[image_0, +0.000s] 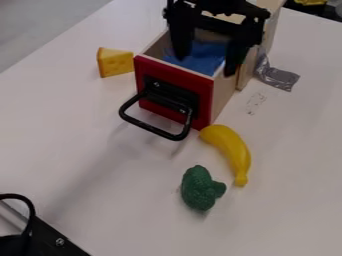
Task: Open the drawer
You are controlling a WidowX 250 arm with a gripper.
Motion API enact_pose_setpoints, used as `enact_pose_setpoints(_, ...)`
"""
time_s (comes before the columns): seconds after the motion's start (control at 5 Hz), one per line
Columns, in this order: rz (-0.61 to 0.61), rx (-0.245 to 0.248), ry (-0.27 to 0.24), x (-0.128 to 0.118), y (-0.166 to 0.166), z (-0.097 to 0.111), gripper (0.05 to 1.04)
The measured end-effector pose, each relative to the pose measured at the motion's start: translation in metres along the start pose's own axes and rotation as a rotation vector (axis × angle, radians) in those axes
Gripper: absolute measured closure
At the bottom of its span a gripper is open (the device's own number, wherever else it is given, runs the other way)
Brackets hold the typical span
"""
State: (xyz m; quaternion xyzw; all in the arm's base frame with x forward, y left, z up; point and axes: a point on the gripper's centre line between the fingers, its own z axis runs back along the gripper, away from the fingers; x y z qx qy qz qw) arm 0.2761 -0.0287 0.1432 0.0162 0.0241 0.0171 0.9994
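Jaws spread apart, released; the wooden drawer (177, 76), red-fronted with a black handle, stands open beneath the gripper (206, 65).

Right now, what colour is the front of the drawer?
The drawer front is red, as the camera view shows best.

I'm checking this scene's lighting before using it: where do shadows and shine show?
Camera view: a soft, broad shadow on the table runs to the lower left of the drawer; a faint, small shadow hugs the base of the broccoli; light glints on the silver tape; the gripper looks almost like a black silhouette.
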Motion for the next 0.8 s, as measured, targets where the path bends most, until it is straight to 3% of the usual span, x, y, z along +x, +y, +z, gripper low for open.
enact_pose_setpoints(0.2, -0.042, 0.042, 0.038, -0.0079, 0.0023, 0.0021, 0.085)
enact_pose_setpoints(0.8, -0.042, 0.042, 0.038, -0.0079, 0.0023, 0.0021, 0.085)
